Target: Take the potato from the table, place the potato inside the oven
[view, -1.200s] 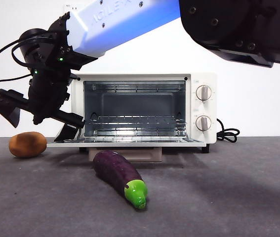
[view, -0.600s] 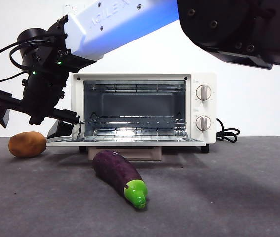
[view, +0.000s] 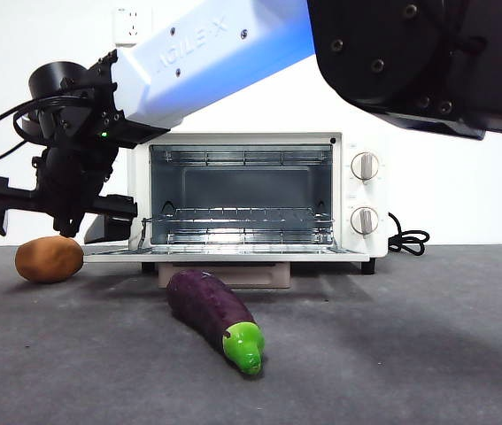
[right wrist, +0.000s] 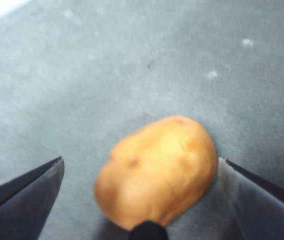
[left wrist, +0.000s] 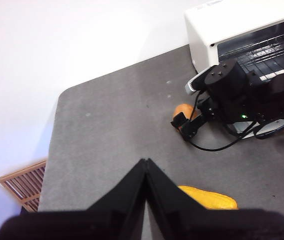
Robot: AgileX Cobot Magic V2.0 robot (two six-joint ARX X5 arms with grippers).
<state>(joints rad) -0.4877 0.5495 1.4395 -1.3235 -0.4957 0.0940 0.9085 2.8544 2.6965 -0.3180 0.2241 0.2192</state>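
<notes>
The right gripper [view: 51,211] is swinging away from the oven [view: 255,199] mouth toward the potato [view: 49,259], and is now hanging directly above it with jaws spread wide, where a second ago it sat lower and nearer the door's edge. Its jaws are levelling out from a tilted pose. The arm's white link is dropping slightly in the front view.

White wall [view: 463,186], wall socket [view: 132,21], slatted floor vent [left wrist: 24,184].
</notes>
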